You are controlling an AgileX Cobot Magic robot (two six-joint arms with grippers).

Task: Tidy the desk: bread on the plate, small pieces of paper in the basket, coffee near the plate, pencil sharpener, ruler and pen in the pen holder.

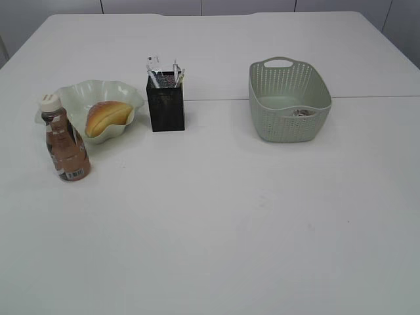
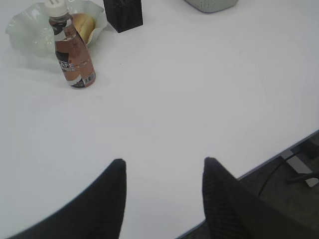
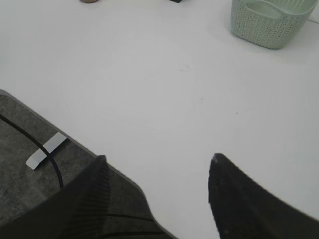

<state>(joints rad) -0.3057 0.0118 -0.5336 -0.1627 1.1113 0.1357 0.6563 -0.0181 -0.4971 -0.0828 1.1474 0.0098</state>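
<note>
The bread [image 1: 106, 116] lies on the pale green wavy plate [image 1: 77, 98] at the left. A coffee bottle [image 1: 65, 141] stands just in front of the plate, also seen in the left wrist view as the bottle [image 2: 72, 50]. The black mesh pen holder [image 1: 165, 102] holds pens and other white items [image 1: 164, 73]. Small paper pieces [image 1: 302, 112] lie inside the green basket [image 1: 289, 98]. My left gripper [image 2: 164, 164] hangs open over the table's near edge, nothing between its fingers. My right gripper [image 3: 157, 162] is open too, empty, above the near edge. Neither arm shows in the exterior view.
The white table [image 1: 230, 216] spreads wide in front of the objects. Its near edge and the dark floor with cables [image 3: 45, 149] show in both wrist views. The basket [image 3: 269, 22] sits far ahead of the right gripper.
</note>
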